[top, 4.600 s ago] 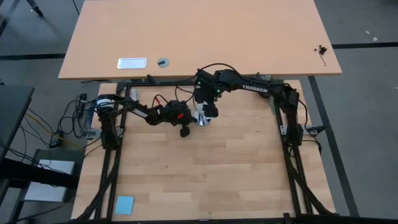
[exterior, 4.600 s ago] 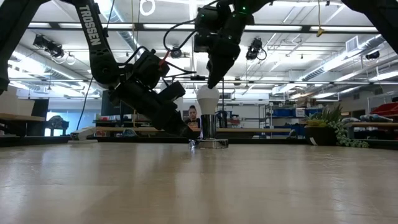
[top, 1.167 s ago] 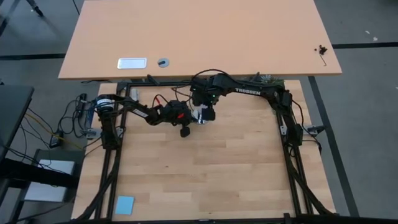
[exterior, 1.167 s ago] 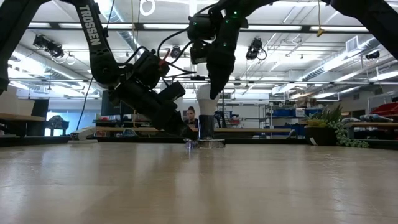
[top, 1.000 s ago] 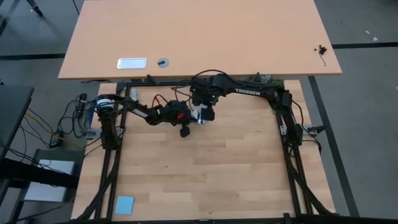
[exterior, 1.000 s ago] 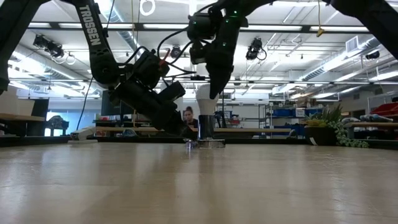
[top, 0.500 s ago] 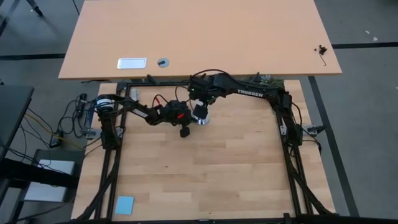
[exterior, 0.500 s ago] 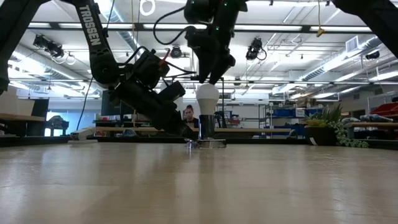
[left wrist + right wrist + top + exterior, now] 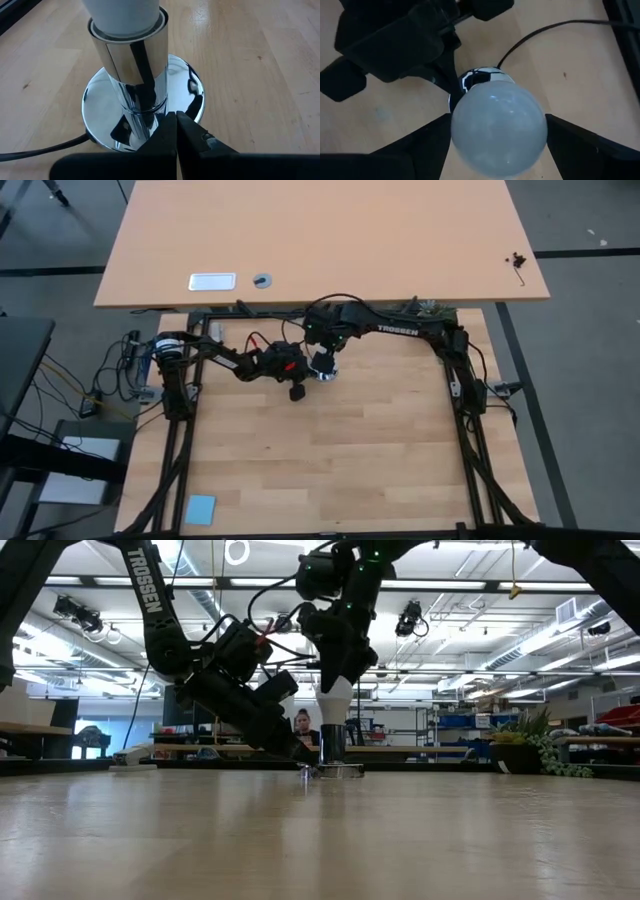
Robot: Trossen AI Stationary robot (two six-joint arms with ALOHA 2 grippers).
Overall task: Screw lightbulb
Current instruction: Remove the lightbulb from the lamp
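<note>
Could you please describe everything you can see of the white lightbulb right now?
The frosted white, pear-shaped lightbulb stands upright, its neck seated in the polished chrome socket tube on a round chrome base with a black cord. The right gripper clasps its dome from above; the left gripper, fingers together, presses the socket's base.
</note>
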